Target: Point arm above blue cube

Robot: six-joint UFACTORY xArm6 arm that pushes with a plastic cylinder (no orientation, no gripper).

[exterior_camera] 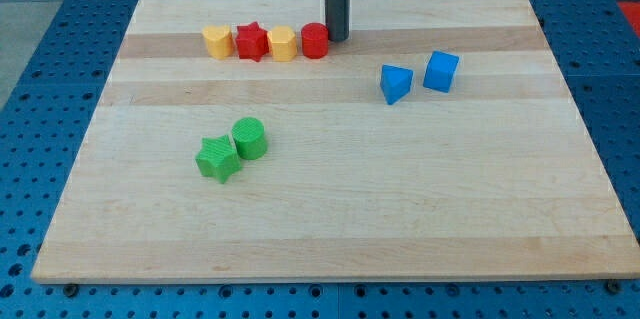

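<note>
The blue cube [441, 70] sits at the view's upper right on the wooden board [330, 209]. A blue triangular block [396, 83] lies just left of it. My tip [337, 38] is near the view's top centre, touching or right beside the right edge of the red cylinder [315, 40]. The tip stands well to the left of the blue cube and slightly higher in the view.
A row along the view's top holds a yellow block [217, 42], a red star [251, 41], a yellow block [283, 44] and the red cylinder. A green star [217, 157] and a green cylinder [249, 138] sit together at centre left.
</note>
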